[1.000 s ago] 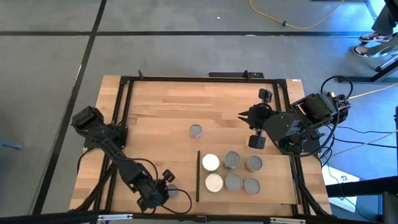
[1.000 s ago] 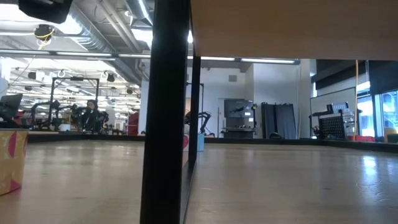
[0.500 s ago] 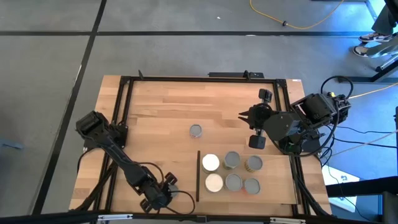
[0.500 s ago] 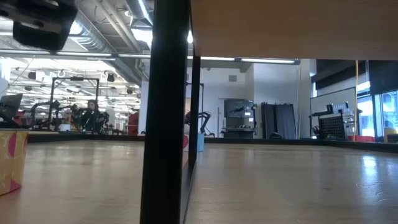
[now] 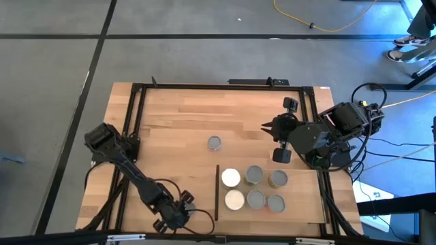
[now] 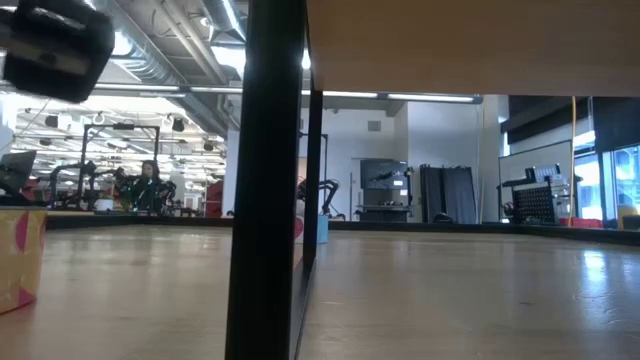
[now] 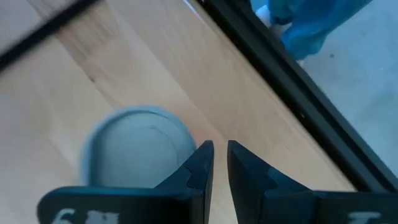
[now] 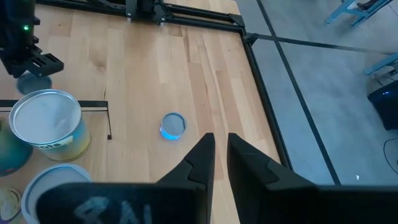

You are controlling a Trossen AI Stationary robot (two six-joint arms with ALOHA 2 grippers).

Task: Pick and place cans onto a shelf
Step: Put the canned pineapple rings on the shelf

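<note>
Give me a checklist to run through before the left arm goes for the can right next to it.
1. Left gripper jaws around the grey-topped metal can: not ok, the can sits beside them.
2. Jaws open wide enough: not ok, only a narrow gap.
3. Room on the light-wood shelf board: ok, six cans on it, bare wood at its right end.
4. Right gripper out of the way: ok, far side, holding nothing.
5. Lone silver-topped can mid-table, clear of the path: ok.
</note>
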